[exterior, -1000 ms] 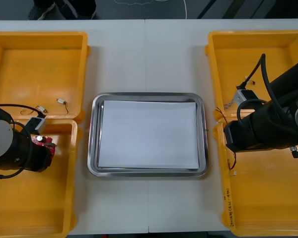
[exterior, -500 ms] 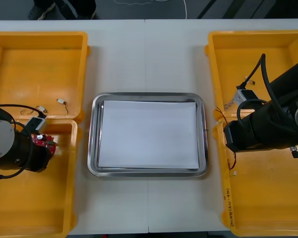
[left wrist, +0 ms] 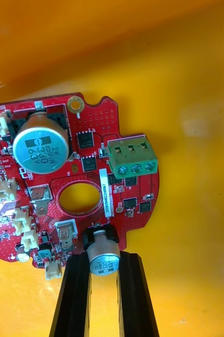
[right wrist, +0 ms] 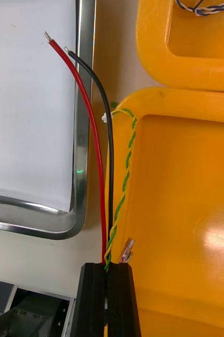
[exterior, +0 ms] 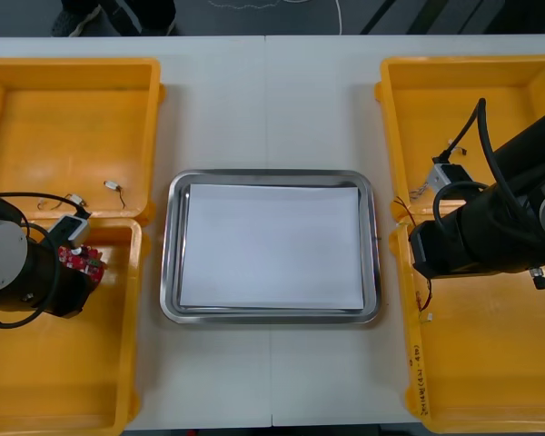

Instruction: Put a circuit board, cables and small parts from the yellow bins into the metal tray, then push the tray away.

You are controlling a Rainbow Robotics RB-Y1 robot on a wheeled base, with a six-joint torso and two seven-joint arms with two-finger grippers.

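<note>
In the left wrist view, a round red circuit board (left wrist: 72, 179) lies in the near-left yellow bin (left wrist: 185, 73). My left gripper (left wrist: 104, 295) is shut on it, fingers either side of a small silver capacitor (left wrist: 102, 258) at its edge. The front view shows the board (exterior: 80, 258) beside the left arm. My right gripper (right wrist: 108, 295) is shut on a bundle of cables, one red (right wrist: 91, 137), one black (right wrist: 109, 131) and one twisted yellow and green (right wrist: 126, 168). The bundle reaches over the near-right bin's rim (right wrist: 159, 100) towards the metal tray (right wrist: 83, 158).
The white-lined metal tray (exterior: 272, 174) sits mid-table between the bins. Small cables with white connectors lie in the far-left bin (exterior: 73, 68). The far-right bin (exterior: 472, 64) holds a small grey part (exterior: 440, 173) and a twisted blue and white cable (right wrist: 201, 8).
My left gripper's fingers have closed on the circuit board, which has shifted slightly. The right arm and its cables have stayed put.
</note>
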